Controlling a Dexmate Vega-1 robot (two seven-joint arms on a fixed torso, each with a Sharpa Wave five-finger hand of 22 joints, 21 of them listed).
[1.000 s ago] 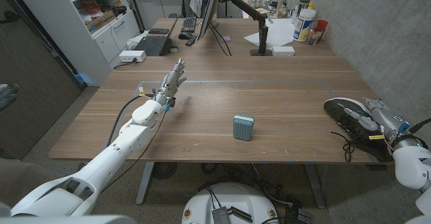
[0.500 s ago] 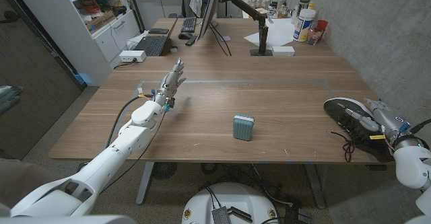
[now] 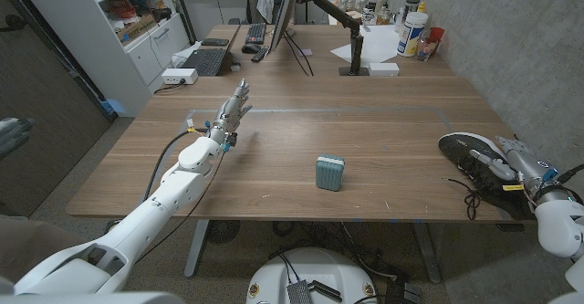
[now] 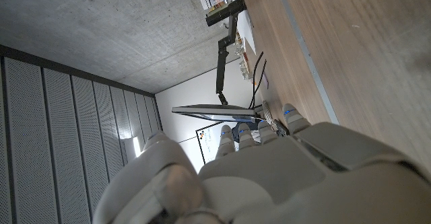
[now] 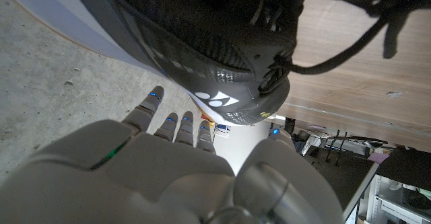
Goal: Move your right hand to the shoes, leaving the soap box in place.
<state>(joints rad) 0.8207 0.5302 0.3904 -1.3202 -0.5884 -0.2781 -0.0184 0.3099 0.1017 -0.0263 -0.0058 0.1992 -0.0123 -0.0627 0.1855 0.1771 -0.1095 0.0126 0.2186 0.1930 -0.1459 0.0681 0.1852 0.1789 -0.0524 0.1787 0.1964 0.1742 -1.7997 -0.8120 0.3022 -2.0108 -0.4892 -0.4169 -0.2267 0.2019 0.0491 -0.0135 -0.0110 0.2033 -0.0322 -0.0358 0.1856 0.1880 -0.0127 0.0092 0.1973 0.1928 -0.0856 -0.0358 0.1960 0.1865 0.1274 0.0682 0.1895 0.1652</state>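
A: Where are the shoes [image 3: 482, 169]?
B: At the desk's [image 3: 383, 131] right edge, long axis running from the far toe back toward the robot.
A: And the right hand [image 3: 507, 155]?
B: Right at them, fingers laid over the upper; it isn't gripping. The soap box [image 3: 329, 172] stands mid-desk, well apart. The left hand [image 3: 234, 108] is farther, fingers spread, holding nothing.

Big wooden table [image 3: 365, 131] as the landmark. At its far end: monitor [image 3: 285, 12] on an arm mount, keyboard [image 3: 255, 33] just beside it, laptop [image 3: 203, 62] near the far left corner, white tub [image 3: 411, 33] far right. White shelving unit [image 3: 119, 30] off the left side.
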